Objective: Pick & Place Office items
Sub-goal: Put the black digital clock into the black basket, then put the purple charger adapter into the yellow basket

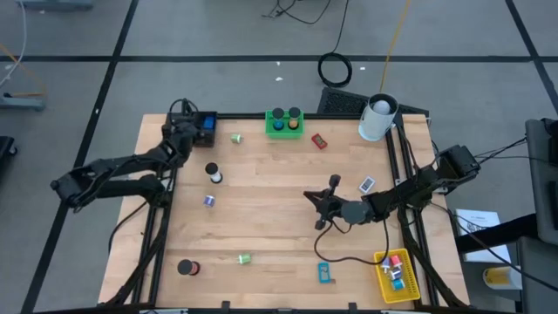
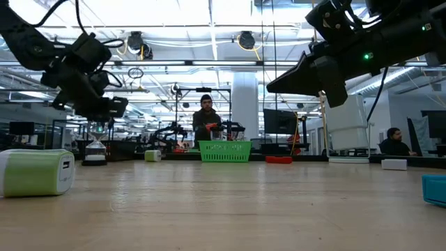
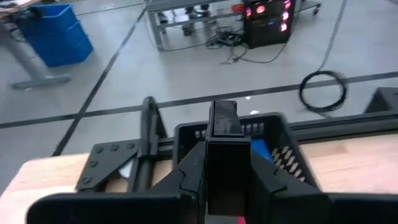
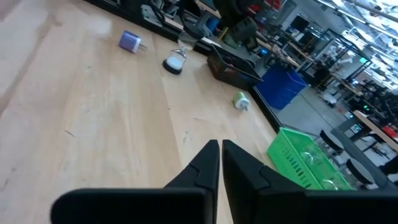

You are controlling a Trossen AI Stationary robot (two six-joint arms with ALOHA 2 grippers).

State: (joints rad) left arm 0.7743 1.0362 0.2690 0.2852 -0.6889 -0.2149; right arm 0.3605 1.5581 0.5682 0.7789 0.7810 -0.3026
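Note:
My left gripper (image 3: 224, 163) hangs over the black bin (image 3: 287, 132) at the table's far left corner (image 1: 206, 125), shut on a black oblong item (image 3: 222, 127). A blue item (image 3: 260, 149) lies inside that bin. My right gripper (image 4: 220, 148) is shut and empty, raised over the middle of the table (image 1: 316, 197). Loose items lie on the wood: a green clip (image 1: 236, 138), a red block (image 1: 319, 140), a black-and-white roll (image 1: 212, 173), a purple piece (image 1: 209, 201), a second green piece (image 1: 245, 258), a black roll (image 1: 187, 268) and a cyan block (image 1: 324, 273). My left gripper pinches the black oblong item between its two fingers (image 3: 186, 180), gripping its lower part. The item's glossy free end (image 3: 222, 115) sticks out past the fingertips, and the item is lifted clear above the black bin. The item itself hides the contact faces.
A green bin (image 1: 284, 123) holding rolls sits at the far edge, a white cylinder (image 1: 377, 118) at the far right corner, and a yellow bin (image 1: 397, 273) with items at the near right corner. A blue-white piece (image 1: 367, 184) lies near the right arm. People stand in the room beyond.

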